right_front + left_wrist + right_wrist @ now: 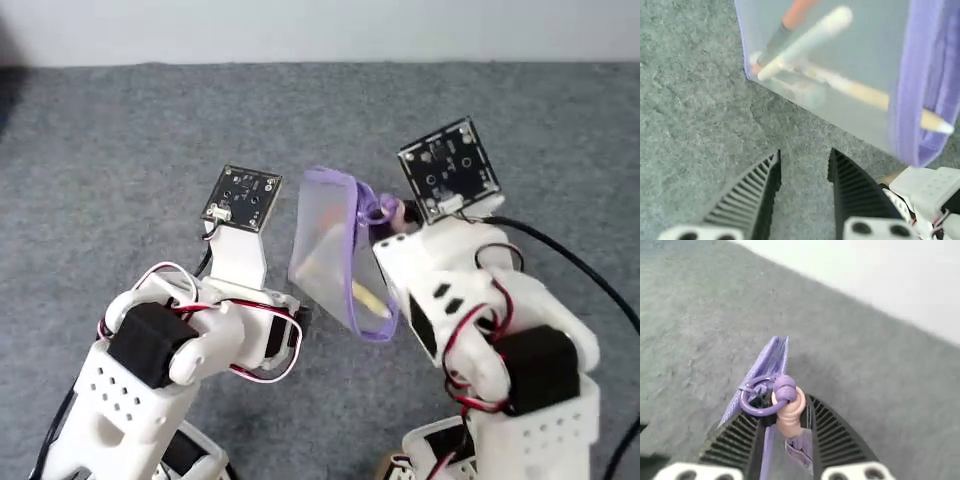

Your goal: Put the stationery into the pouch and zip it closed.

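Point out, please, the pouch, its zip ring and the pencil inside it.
pouch (pixel 322 235), high view, translucent side panel.
zip ring (pixel 759 413), right wrist view, lower arc of the ring.
pencil (pixel 865 94), left wrist view, mid wooden shaft.

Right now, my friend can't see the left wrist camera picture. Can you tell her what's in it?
A see-through plastic pouch with purple trim holds an orange-tipped pen, a white pen and a wooden pencil. The left gripper is open, close to the pouch but not touching it, over the grey felt table.
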You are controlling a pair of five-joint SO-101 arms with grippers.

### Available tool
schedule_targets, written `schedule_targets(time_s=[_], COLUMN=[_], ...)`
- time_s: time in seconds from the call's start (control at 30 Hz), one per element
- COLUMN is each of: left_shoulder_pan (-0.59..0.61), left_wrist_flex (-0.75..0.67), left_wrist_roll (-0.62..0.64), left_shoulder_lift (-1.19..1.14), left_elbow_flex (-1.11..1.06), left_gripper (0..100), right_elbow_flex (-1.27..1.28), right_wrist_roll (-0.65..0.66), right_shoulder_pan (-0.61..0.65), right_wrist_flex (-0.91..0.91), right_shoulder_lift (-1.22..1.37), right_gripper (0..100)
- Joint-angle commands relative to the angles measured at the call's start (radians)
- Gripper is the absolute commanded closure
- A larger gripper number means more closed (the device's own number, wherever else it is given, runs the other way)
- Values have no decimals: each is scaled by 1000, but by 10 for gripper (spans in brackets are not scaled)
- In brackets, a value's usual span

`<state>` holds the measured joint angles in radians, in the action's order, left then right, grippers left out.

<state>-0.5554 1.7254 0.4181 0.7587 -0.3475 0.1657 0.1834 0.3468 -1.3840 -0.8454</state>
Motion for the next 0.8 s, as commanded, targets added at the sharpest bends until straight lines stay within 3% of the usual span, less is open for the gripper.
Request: schedule_targets(time_s=[0.0, 0.23, 0.47, 0.63, 0.77], left_shoulder_pan=[2, -5, -5, -3, -5], left_wrist_flex=[-21, -213, -365, -546, -723], left_wrist_roll=[-12, -57, -121, -109, -17], left_shoulder_lift=[5, -2, -2, -2, -3], left_elbow_flex=[39, -88, -325, -395, -420], left_gripper=[858, 959, 963, 962, 960], right_elbow_flex=[-44, -44, -44, -46, -41], right_wrist_roll=[23, 23, 25, 26, 83], right_shoulder_pan=[27, 119, 130, 176, 237], right_wrist_flex=[74, 165, 308, 344, 346], right_shoulder_lift=[-1, 1, 13, 25, 33], right_gripper=[991, 991, 991, 991, 991])
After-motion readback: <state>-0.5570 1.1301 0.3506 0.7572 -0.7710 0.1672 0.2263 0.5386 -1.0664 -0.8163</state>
